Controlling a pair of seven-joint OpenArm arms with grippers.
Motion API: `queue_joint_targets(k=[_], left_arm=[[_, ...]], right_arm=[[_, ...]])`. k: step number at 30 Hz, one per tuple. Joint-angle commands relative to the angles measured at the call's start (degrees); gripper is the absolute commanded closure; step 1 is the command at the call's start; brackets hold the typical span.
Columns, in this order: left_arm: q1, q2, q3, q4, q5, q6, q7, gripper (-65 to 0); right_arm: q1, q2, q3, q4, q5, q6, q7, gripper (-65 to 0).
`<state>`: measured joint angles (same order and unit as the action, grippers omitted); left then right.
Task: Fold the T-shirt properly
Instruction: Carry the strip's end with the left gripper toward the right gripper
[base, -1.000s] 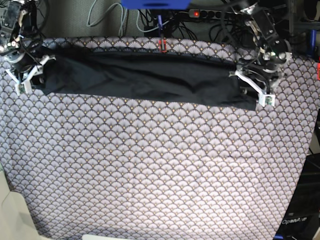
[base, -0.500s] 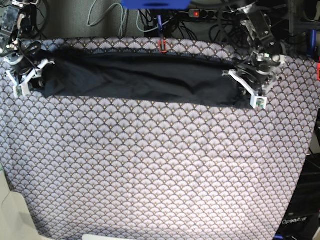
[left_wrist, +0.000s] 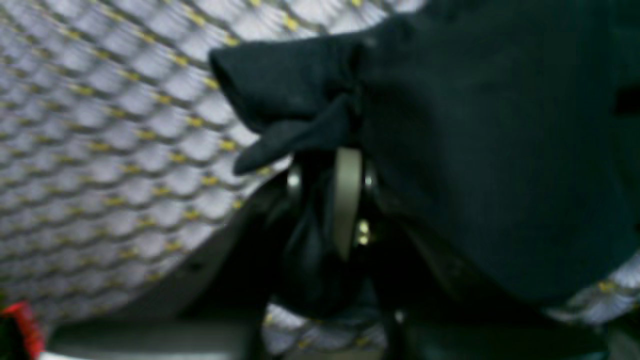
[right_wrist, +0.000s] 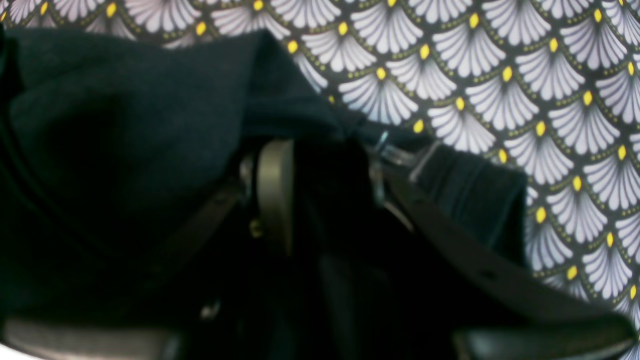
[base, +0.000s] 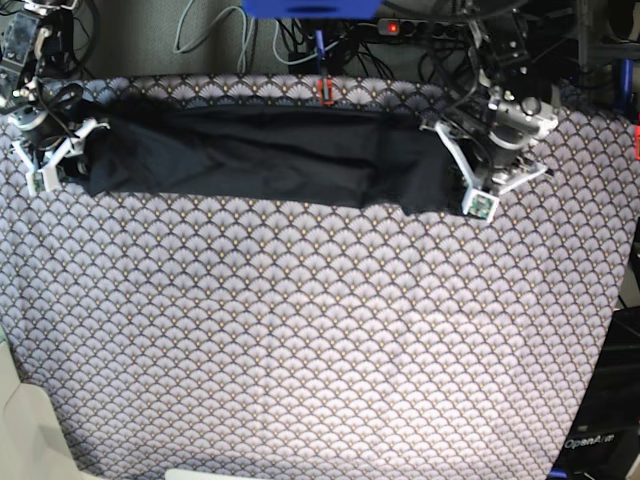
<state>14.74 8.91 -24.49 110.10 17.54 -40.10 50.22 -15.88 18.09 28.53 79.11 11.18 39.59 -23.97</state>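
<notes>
Jaws of the left gripper (left_wrist: 345, 150) pinch one plain black soft-fabric T-shirt (base: 250, 155); the right gripper (right_wrist: 320, 150) is part open at its other end. "OpenArm" (base: 590, 441) printed below.

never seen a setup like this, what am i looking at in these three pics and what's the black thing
This is a two-armed robot at a table covered with a grey scallop-patterned cloth. One picture looks down from above; the other two come from small cameras mounted on each wrist, so they show each hand close up.

The long black soft fabric T-shirt lies as a band along the far edge of the cloth. The left hand, on the right side of the overhead picture, is pinched shut on one end of the shirt. The right hand sits at the other end with dark fabric between its fingers, but not closed on it.
</notes>
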Motion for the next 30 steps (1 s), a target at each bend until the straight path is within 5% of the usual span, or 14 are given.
queue_joint_targets(k=[1,11,23,30], left_arm=[[-0.2,0.1,1.2,2.0,0.0,0.1,-1.1,0.0],[0.4,0.1,16.0,4.5,12.7,0.1,-1.6,0.0],[5.1,0.1,40.4,5.1,28.2,29.1,-1.2,0.0],[5.4,0.1,50.2,4.0,28.0,38.8,-1.1,0.0]], right_arm=[[-0.1,0.4,-0.1,0.1,-1.1,0.4,-2.1,-20.7],[-0.1,0.5,-0.1,0.0,-1.1,0.4,-2.1,-20.7],[-0.1,1.2,-0.1,-0.1,-1.1,0.4,-2.1,-20.7],[-0.1,1.3,-0.1,0.1,-1.1,0.4,-2.1,-20.7]])
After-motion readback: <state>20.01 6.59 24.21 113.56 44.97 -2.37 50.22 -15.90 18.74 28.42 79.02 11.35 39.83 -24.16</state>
